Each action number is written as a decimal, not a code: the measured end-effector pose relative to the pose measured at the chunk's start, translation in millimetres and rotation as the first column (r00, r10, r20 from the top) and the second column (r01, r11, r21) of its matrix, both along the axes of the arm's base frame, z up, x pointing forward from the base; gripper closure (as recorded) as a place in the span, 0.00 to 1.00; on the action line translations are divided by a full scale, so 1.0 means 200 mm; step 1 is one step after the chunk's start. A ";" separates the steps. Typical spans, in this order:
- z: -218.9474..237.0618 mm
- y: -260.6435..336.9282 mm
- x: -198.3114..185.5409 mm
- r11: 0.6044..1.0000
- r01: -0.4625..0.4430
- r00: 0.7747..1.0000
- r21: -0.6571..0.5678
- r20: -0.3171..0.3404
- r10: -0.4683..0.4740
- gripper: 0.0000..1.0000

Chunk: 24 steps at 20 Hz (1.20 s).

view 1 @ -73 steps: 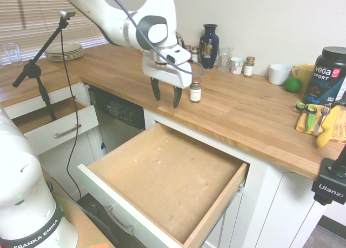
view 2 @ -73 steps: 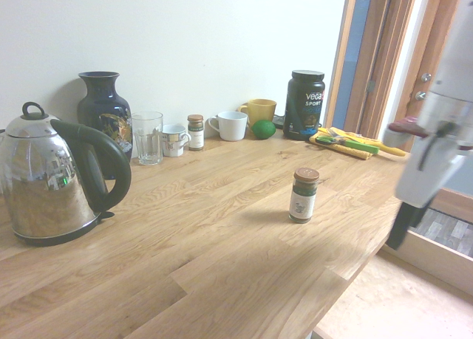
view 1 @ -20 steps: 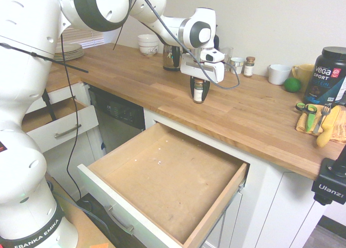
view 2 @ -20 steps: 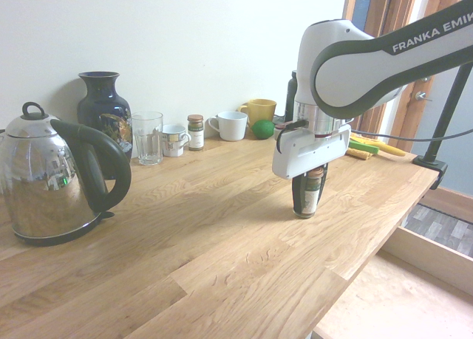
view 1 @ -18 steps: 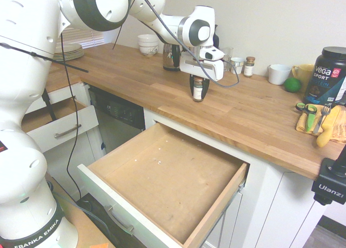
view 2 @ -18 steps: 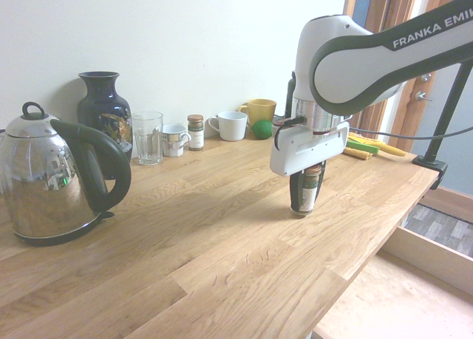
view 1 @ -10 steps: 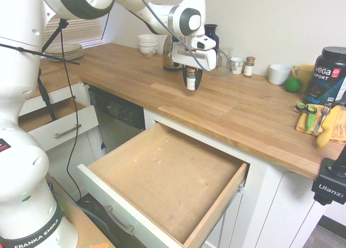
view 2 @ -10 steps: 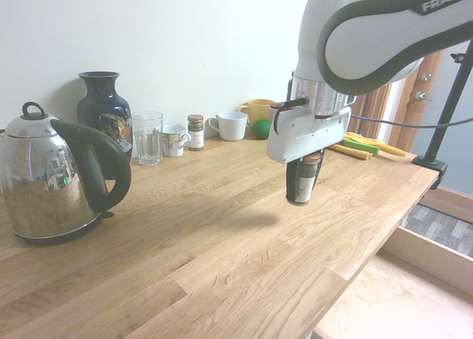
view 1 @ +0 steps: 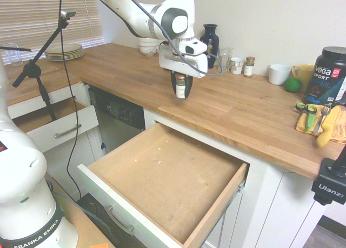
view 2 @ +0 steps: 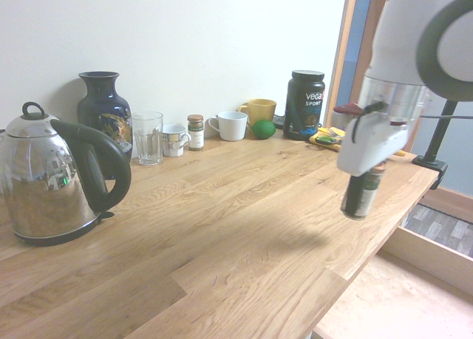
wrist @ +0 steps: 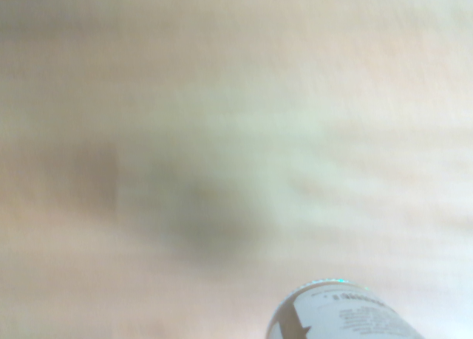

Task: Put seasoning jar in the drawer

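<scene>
Above the butcher-block counter, near its front edge, I see the seasoning jar pinched upright in the gripper — dark fingers hide much of its glass, the wrist view blurs its white label. The wide wooden drawer gapes below — bare, flat bottom

Home kitchen. Butcher-block tabletop under tool, white cabinets with open wood drawer below it. Steel kettle, mugs, drinking glass, stacked plates behind tool along wall.
</scene>
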State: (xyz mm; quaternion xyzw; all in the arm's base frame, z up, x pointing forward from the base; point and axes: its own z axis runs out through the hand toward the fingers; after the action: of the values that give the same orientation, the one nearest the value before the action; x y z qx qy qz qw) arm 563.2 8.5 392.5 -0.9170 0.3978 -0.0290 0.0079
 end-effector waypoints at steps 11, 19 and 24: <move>-0.30 -0.12 -0.49 1.000 -0.020 1.000 -0.005 0.010 0.020 1.00; -0.71 -0.17 -0.56 0.998 -0.063 0.998 -0.009 0.005 0.063 1.00; -0.97 -0.18 -0.58 0.997 -0.078 0.997 -0.014 -0.020 0.077 1.00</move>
State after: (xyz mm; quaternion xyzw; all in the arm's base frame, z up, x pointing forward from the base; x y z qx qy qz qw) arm 447.5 -28.0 198.1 -0.9320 0.3618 -0.0227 -0.0014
